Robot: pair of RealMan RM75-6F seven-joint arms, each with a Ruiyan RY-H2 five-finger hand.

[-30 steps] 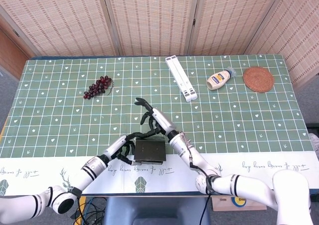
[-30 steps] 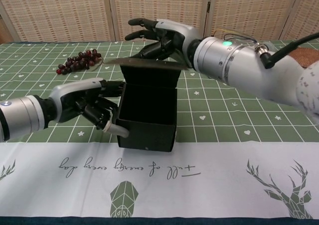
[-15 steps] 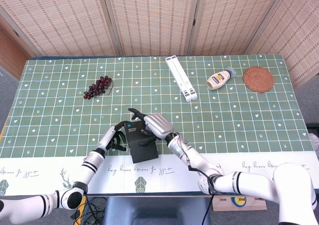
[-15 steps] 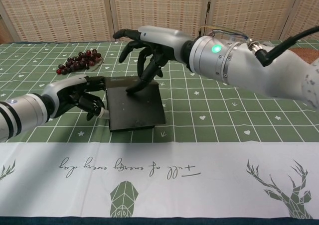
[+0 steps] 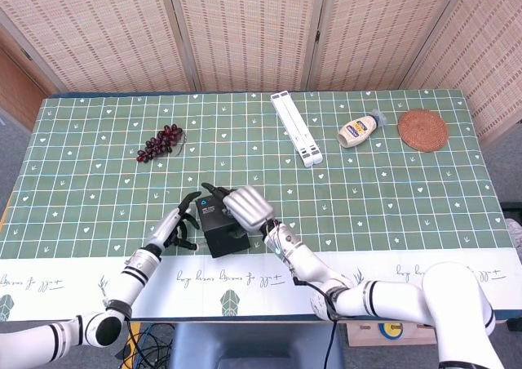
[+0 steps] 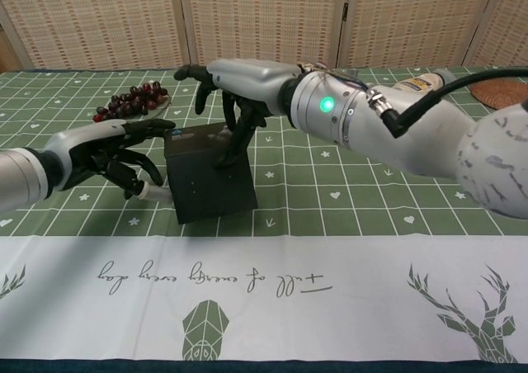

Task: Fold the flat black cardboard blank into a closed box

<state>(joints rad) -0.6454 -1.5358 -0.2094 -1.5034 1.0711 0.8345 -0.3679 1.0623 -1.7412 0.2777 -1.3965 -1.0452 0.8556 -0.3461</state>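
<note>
The black cardboard box [image 6: 208, 175] stands as a closed block near the front edge of the bench [image 5: 391, 197], on the green checked cloth just behind the white strip with deer prints. My right hand [image 6: 235, 88] reaches over it from the right, palm down; its dark thumb lies against the front face, the other fingers [image 6: 233, 134] behind the top, wrapping nothing. My left hand [image 6: 111, 154] sits at the box's left side, fingers [image 6: 136, 175] curled loosely, one pale fingertip touching the lower left wall; I cannot tell whether it truly grips the wall or only braces it. In the head view the right hand [image 5: 245, 207] covers much of the box [image 5: 218, 230], with the left hand [image 5: 181, 222] just beside it. Well apart toward the far side lie a bunch of dark grapes [image 5: 161, 142] on the left, a white folding stand [image 5: 297, 128] near the middle, a mayonnaise squeeze bottle [image 5: 359, 129] on its side, and a round woven coaster [image 5: 422, 130] at the far right.
</note>
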